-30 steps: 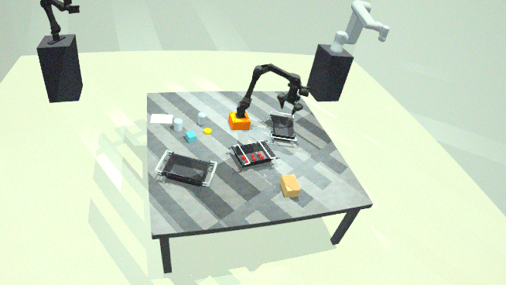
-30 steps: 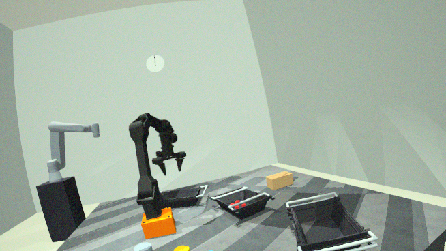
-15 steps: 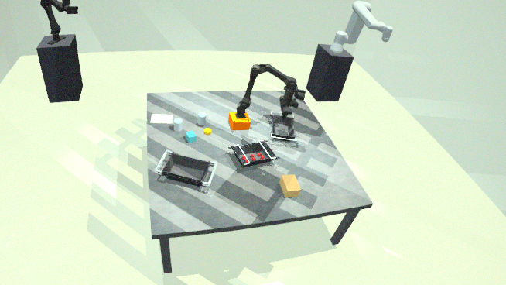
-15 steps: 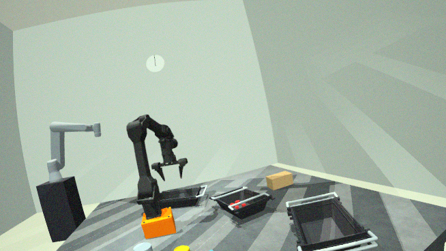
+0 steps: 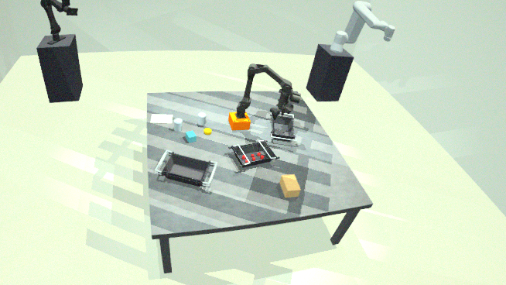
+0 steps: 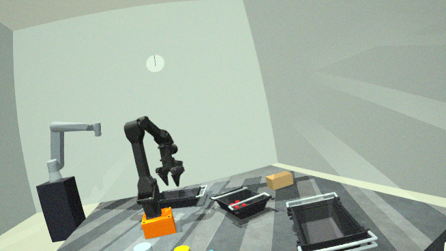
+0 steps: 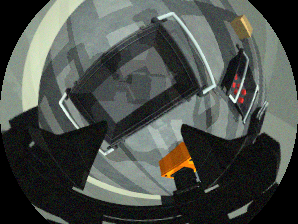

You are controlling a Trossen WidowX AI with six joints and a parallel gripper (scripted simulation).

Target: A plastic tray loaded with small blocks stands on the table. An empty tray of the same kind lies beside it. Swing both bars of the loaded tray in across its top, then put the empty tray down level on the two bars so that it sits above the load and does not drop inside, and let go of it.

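The loaded black tray (image 5: 251, 148) (image 6: 243, 212) stands mid-table with several small red blocks (image 5: 253, 156) (image 6: 236, 204) (image 7: 242, 92) inside. Both its white wire bars lie in across its top, the left bar (image 5: 243, 153) and the right bar (image 5: 265, 149) in the top view. An empty black tray (image 5: 284, 126) (image 6: 181, 201) (image 7: 182, 67) lies flat beside it near the far right edge, its bars out over its ends. My gripper (image 5: 281, 115) (image 6: 172, 185) (image 7: 144, 126) is open with nothing between its fingers. It hangs above the empty tray, not touching it as far as the exterior view shows.
A larger-looking empty tray (image 5: 187, 169) (image 6: 328, 231) stands front left, bars out. A tan block (image 5: 290, 186) (image 6: 279, 181) (image 7: 242, 27) lies in front and to the right of the loaded tray. A cyan block (image 5: 190, 136), yellow disc (image 5: 207, 131), two white cylinders and a white sheet (image 5: 162, 118) are left of my orange base (image 5: 240, 122).
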